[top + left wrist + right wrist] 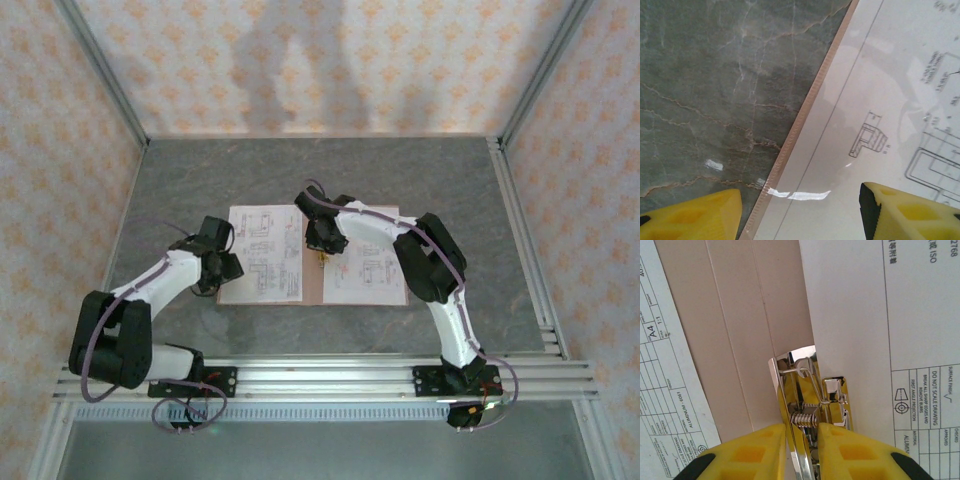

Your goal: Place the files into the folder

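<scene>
Already the folder [311, 285] is lying open and flat on the grey table [420, 180], with the files resting on it: one printed sheet [262, 255] is covering its left half and another [372, 275] its right half, leaving a bare salmon strip along the centre fold. On that strip, against the right sheet's inner edge, a shiny metal clip [807, 400] is standing up from the card. The right gripper [802, 445] is pinching this clip between its yellow fingers, jaws narrow and pressing on the metal from both sides. The right arm is arching up over the folder's right half, its wrist dipping at the fold. The left gripper [800, 215] is hanging just above the folder's left edge [790, 145] with its jaws spread wide and holding nothing — one finger is sitting over bare table, the other over the left sheet [880, 100]. The left arm is folding its elbow out to the folder's near left and reaching in low.
</scene>
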You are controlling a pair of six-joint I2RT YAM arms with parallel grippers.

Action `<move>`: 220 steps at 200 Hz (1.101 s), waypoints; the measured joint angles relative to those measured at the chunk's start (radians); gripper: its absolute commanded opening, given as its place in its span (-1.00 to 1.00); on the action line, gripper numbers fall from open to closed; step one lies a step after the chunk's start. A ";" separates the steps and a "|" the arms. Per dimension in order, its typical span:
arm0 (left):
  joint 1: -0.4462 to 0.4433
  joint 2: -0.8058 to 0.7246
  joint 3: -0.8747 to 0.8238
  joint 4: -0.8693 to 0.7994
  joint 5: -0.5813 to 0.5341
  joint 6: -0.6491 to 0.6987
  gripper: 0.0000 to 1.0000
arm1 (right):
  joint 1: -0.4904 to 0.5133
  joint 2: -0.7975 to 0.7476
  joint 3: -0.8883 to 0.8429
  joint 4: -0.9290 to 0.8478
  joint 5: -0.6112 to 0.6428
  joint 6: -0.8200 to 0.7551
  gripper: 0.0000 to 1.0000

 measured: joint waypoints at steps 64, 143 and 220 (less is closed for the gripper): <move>-0.012 0.066 -0.007 0.040 0.045 0.000 0.29 | 0.000 0.000 0.000 0.000 0.000 0.000 -0.52; -0.057 0.098 0.042 -0.021 -0.058 -0.005 0.31 | 0.000 0.000 0.000 0.000 -0.001 0.000 -0.52; -0.057 0.122 0.044 -0.024 -0.046 -0.011 0.48 | 0.000 0.000 0.000 0.000 -0.002 0.000 -0.52</move>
